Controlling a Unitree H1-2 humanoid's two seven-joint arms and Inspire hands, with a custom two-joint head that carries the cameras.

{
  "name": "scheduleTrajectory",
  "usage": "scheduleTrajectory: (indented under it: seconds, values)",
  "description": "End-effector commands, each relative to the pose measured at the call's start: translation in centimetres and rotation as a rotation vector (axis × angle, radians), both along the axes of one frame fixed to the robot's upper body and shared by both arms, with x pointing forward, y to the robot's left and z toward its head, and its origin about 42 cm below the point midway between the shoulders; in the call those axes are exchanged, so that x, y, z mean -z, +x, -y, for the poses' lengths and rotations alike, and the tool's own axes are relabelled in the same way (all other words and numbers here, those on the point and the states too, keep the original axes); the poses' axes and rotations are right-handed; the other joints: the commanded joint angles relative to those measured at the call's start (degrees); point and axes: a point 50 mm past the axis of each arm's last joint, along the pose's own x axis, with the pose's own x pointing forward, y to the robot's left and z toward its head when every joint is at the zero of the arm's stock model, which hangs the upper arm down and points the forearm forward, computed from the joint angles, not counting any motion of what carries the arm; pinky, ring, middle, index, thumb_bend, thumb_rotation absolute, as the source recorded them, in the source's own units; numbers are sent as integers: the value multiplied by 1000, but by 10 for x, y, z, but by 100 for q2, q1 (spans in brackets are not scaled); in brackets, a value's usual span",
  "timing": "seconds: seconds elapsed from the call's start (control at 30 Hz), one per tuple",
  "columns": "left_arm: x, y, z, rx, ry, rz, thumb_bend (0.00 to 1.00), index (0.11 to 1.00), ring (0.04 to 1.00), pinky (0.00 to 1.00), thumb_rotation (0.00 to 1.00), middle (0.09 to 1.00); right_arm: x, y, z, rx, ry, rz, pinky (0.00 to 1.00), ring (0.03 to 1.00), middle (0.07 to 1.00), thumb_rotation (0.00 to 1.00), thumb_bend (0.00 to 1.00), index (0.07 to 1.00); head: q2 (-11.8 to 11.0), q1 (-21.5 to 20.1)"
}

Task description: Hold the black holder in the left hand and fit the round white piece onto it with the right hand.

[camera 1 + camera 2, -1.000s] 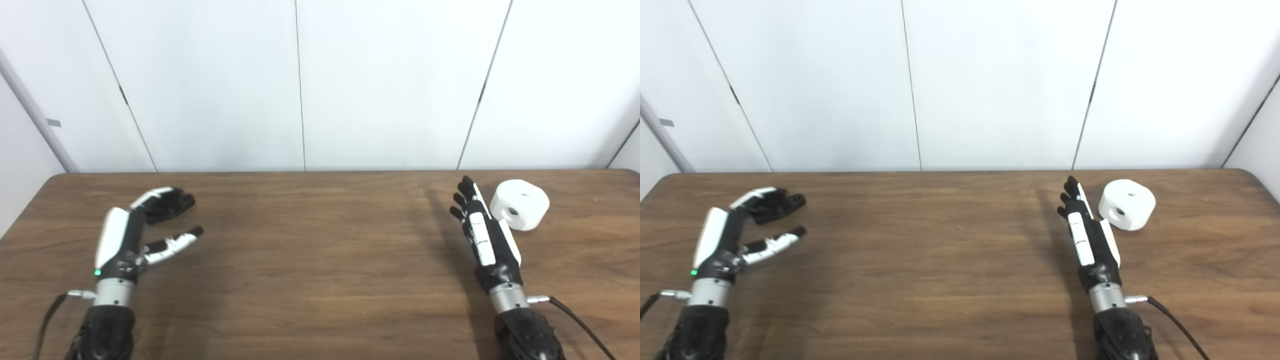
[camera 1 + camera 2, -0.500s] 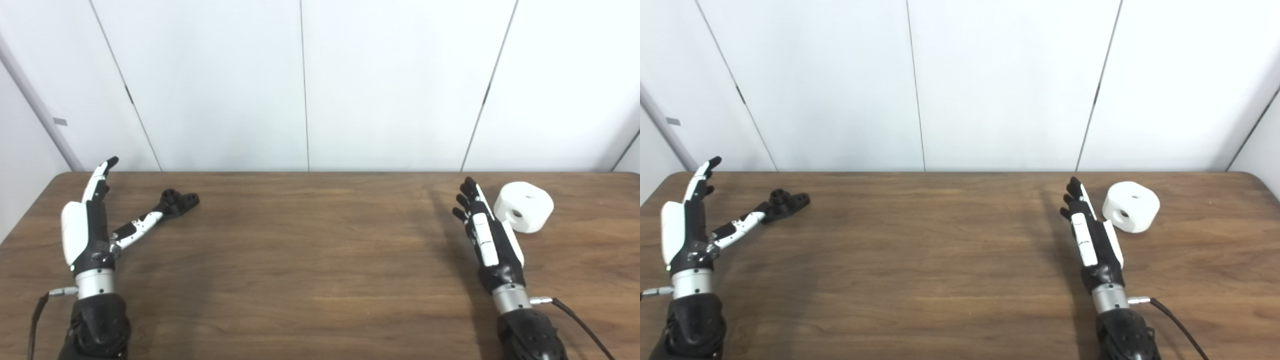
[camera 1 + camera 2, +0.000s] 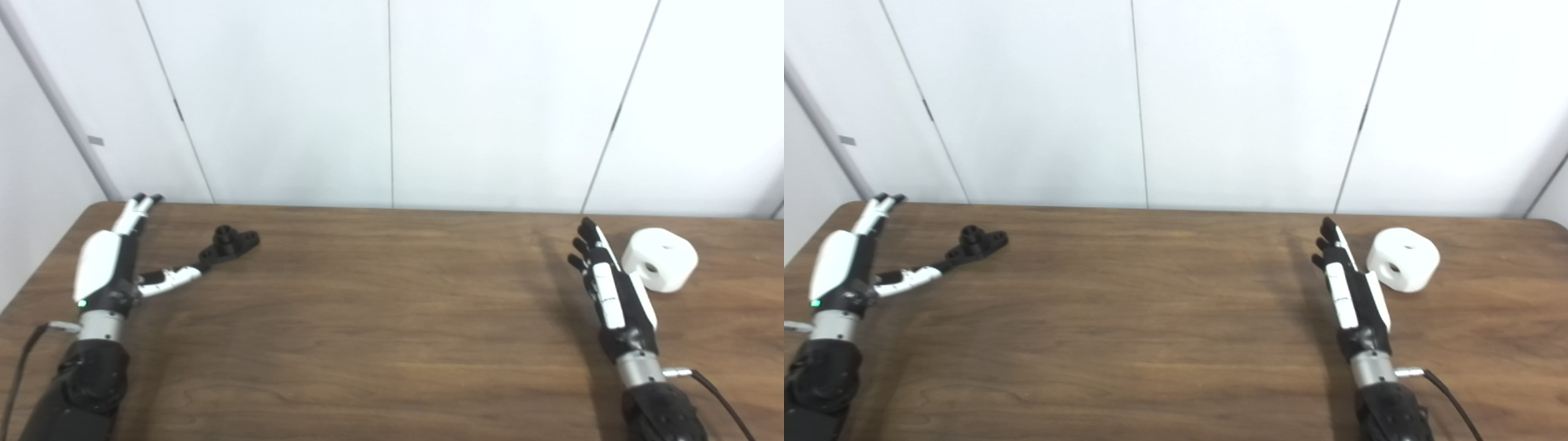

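The black holder (image 3: pixel 231 244) lies flat on the wooden table (image 3: pixel 392 318) at the far left. My left hand (image 3: pixel 116 260) is open beside it, fingers stretched toward the back edge, thumb reaching to the holder's near end. The round white piece (image 3: pixel 659 260) with a side hole sits at the far right. My right hand (image 3: pixel 609 288) is open and flat, fingers straight, just left of the white piece and holding nothing. Both also show in the right eye view: the holder (image 3: pixel 977 243) and the white piece (image 3: pixel 1402 260).
White wall panels (image 3: pixel 392 104) rise right behind the table's back edge. A cable (image 3: pixel 716 398) runs from my right wrist toward the front right.
My left hand opened and moved left from over the black holder, which still lies on the table. The camera view shifted, moving everything slightly right in the picture. The right hand and white piece stayed put.
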Motion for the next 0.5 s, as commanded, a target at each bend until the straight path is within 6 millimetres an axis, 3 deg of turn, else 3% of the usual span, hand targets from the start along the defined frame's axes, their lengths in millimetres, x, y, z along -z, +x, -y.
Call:
scheduleTrajectory:
  seconds: [0.0, 0.23, 0.47]
  values:
    - [-34, 15, -11, -2, 61, 80, 1000, 925, 997, 979, 434, 980, 33, -18, 4, 12, 22, -82, 922, 965, 980, 1000, 315, 974, -5, -12]
    - [-35, 22, -22, -6, 107, -8, 1000, 899, 1000, 1000, 494, 980, 33, -18, 6, 11, 17, -74, 915, 963, 979, 1000, 337, 974, 3, 56]
    - [-35, 28, -26, 6, 115, -56, 1000, 851, 1000, 1000, 482, 970, 32, -18, 11, 14, 28, -67, 928, 968, 979, 1000, 322, 969, -5, 241]
